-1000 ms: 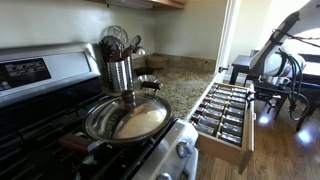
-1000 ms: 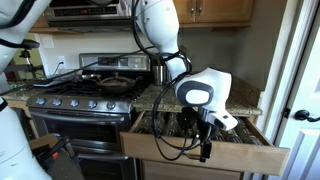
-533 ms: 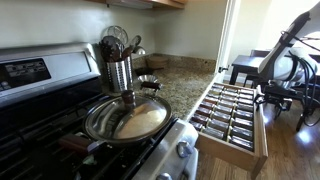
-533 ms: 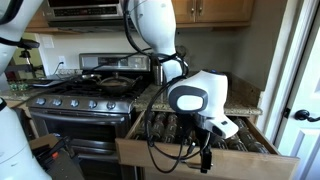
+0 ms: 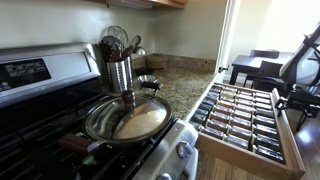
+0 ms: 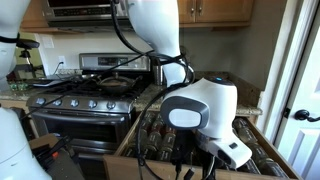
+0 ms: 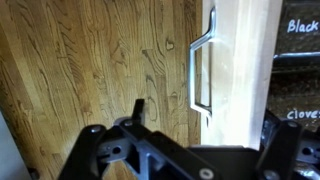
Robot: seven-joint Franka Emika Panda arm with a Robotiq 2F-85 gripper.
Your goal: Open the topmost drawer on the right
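Topmost drawer (image 5: 236,158): stands pulled far out of the cabinet line beside the stove (image 5: 35,125), below the granite counter (image 5: 186,86); the open interior faces up. The inside is filled with rows of small dark jars (image 5: 245,115) with pale labels. In the wrist view the drawer's front panel (image 7: 242,60) runs top to bottom, with its metal bar handle (image 7: 197,68) on the side facing the wood floor (image 7: 90,60). Beyond the panel, jar labels are partly readable ("Black", "clove"). Gripper (image 7: 203,113): comes in from the bottom edge of the wrist view with the fingers spread wide. The near end of the handle lies in the gap between them. The claw reads as open and not clamped on the bar; whether either finger touches the handle cannot be told. Arm: the white wrist housing (image 6: 200,105) sits low over the drawer in an exterior view and hides much of the front. In an exterior view the arm (image 5: 305,60) shows only at the frame edge, past the drawer's outer end. On the stove is a pan (image 5: 128,120) with a lid, and a steel utensil holder (image 5: 120,70) stands behind it.
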